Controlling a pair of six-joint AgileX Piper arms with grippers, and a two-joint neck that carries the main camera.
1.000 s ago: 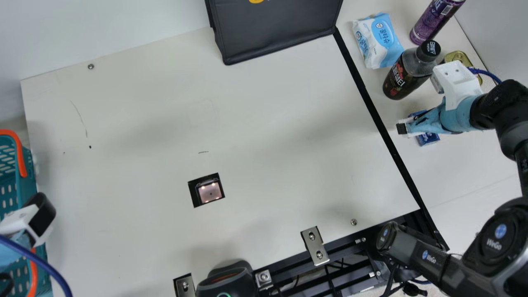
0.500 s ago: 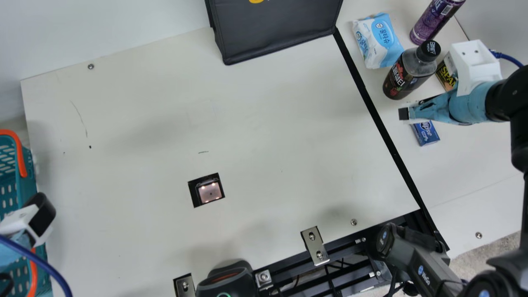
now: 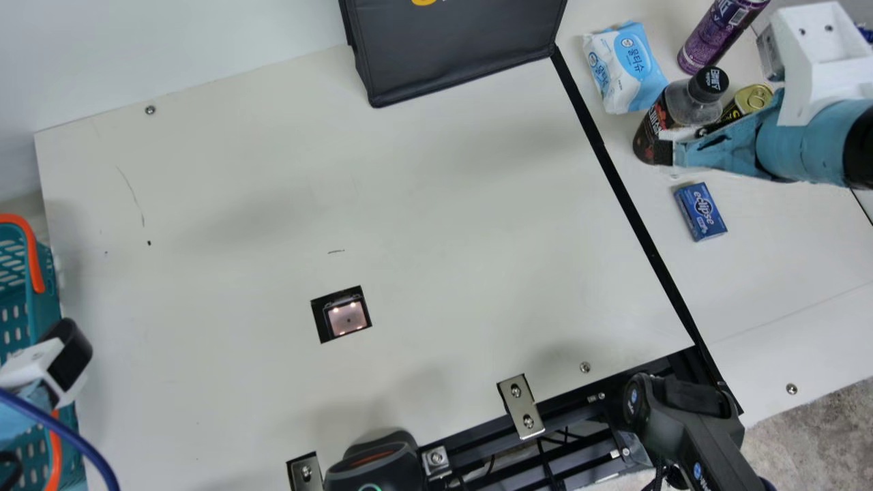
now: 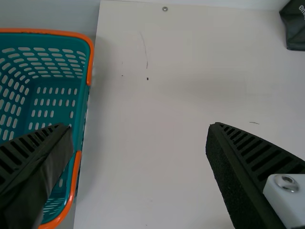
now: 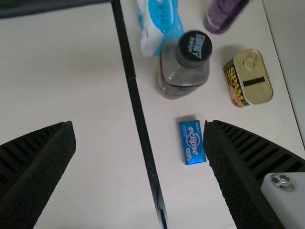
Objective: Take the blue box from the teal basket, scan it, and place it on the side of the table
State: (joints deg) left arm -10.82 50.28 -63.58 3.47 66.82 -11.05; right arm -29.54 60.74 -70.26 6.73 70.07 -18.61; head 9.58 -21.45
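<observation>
- One blue box [image 3: 701, 211] lies on the side of the table [image 3: 777, 273], right of the black strip [image 3: 617, 184].
- Right gripper [image 3: 668, 148] hovers over that side, near the box, jaws parted, empty.
- Left gripper [image 3: 44, 372] hangs above the teal basket's [image 3: 50, 303] edge, jaws also spread, empty.

The main view looks steeply down from high over the flat cream table [image 3: 477, 204]. The left wrist view looks down from nearer, sharing the teal perforated basket [image 3: 50, 300] at main's nine o'clock; the right, also nearer, shares the small blue rectangular box [image 3: 700, 211] near three.
</observation>
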